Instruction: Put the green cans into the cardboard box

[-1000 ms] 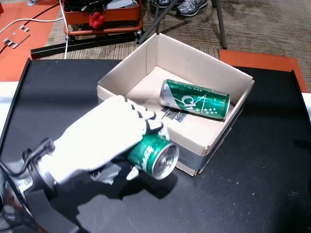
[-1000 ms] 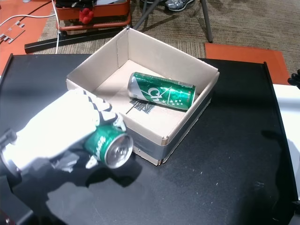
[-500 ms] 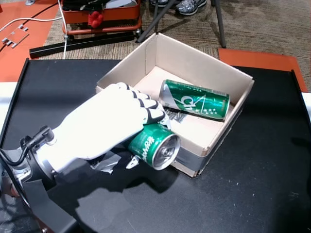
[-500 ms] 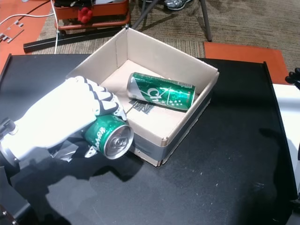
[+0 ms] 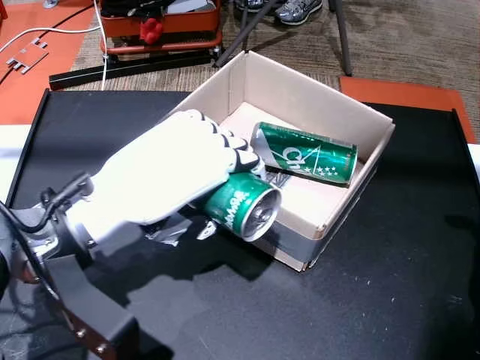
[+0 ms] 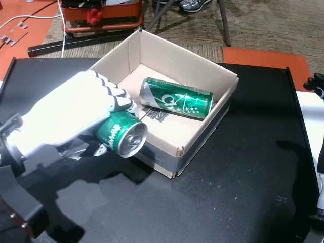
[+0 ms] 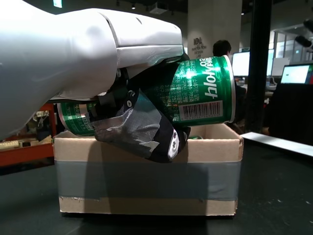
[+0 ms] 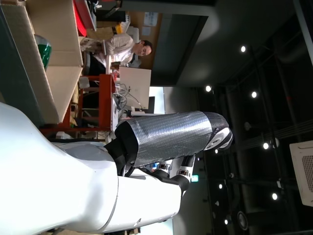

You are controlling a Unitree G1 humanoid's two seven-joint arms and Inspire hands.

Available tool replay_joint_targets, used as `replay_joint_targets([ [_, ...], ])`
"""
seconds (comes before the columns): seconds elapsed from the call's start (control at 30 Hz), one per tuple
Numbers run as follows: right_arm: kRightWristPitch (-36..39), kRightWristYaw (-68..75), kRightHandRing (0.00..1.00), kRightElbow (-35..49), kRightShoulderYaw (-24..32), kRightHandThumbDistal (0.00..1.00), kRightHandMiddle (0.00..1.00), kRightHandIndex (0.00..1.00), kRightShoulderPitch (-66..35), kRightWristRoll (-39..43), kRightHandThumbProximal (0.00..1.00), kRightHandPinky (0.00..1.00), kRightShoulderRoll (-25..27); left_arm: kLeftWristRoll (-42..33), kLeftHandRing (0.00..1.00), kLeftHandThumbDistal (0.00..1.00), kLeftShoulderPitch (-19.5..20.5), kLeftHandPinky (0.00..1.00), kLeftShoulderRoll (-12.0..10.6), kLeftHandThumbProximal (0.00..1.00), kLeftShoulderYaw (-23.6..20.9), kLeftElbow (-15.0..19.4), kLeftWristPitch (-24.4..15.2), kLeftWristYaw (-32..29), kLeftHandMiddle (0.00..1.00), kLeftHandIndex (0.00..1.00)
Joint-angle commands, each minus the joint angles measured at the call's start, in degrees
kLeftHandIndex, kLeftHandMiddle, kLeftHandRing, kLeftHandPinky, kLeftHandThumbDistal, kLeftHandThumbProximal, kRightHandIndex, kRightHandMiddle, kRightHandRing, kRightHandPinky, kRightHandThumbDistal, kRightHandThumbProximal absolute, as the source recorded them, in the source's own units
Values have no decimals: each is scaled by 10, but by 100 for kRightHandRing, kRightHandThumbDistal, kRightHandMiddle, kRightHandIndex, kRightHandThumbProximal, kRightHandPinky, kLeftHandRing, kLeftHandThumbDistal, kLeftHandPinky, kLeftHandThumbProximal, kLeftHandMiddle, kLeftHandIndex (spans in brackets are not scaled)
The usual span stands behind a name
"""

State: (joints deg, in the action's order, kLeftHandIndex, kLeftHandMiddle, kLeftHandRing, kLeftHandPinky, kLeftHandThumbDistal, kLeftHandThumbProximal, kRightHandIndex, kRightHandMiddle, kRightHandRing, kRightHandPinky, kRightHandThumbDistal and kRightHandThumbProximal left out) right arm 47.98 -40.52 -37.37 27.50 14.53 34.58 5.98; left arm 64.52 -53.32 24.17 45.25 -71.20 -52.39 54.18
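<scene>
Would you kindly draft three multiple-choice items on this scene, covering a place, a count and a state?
1. Where is the held can?
A. At the cardboard box's near wall
B. On the floor
C. Behind the box

2. How many green cans are visible?
A. One
B. Two
C. Four

3. The left hand is:
A. Open
B. Shut on a can
C. Out of view

Key: 1 A, its end overlaps the taped near wall; 2 B, one held, the lying can in the box; 3 B, fingers wrap it.

You can read little here. Held can [image 7: 195, 90]: barcode plus sideways print, "02" legible, the rest not. Can in the box [image 5: 306, 153]: white logo and stars, unreadable. Pillar [image 7: 204, 24] behind: a sign, "IDL".
</scene>
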Motion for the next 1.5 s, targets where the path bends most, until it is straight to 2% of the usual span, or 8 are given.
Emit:
replay_joint_targets([
  [0.0, 9, -2, 56, -6, -3, 59, 52, 54, 4, -3, 83, 67, -3, -12, 50, 15, -20, 34, -2, 0, 0, -8, 4, -6, 40, 19],
  [0.13, 1, -6, 56, -1, -5, 61, 52, 54, 2, 5, 81, 66, -7, -11, 50, 19, -33, 35, -5, 0, 1, -14, 10, -21, 41, 22],
  [0.77, -4, 0, 57, -3, -15, 61, 53, 55, 2, -2, 81, 67, -5, -19, 58, 4, -82, 27, -18, 0, -4, -33, 42, -54, 60, 40],
  [0.93, -5, -12, 55, -11, -15, 62, 52, 54, 9, 5, 80, 67, -5, -47, 69, 8, -101, 43, -28, 0, -25, -46, 68, -103, 65, 36],
  [1.03, -8, -12, 55, -8, -16, 63, 52, 53, 10, 6, 79, 67, -7, -58, 66, 19, -113, 45, -32, 0, -32, -50, 84, -125, 56, 33],
  [1.23, 5, -11, 55, -12, -16, 61, 52, 53, 11, 0, 81, 67, -9, -79, 78, 13, -125, 66, -42, 0, -43, -55, 99, -154, 63, 34],
  [1.33, 4, -18, 55, -16, -15, 63, 52, 54, 13, 6, 81, 68, -9, -74, 77, 14, -134, 69, -51, 0, -37, -61, 118, -173, 65, 38],
  [1.47, 13, -33, 56, -27, -14, 63, 52, 54, 19, 11, 81, 69, -10, -76, 76, 2, -147, 70, -67, 0, -38, -70, 147, -208, 63, 36],
])
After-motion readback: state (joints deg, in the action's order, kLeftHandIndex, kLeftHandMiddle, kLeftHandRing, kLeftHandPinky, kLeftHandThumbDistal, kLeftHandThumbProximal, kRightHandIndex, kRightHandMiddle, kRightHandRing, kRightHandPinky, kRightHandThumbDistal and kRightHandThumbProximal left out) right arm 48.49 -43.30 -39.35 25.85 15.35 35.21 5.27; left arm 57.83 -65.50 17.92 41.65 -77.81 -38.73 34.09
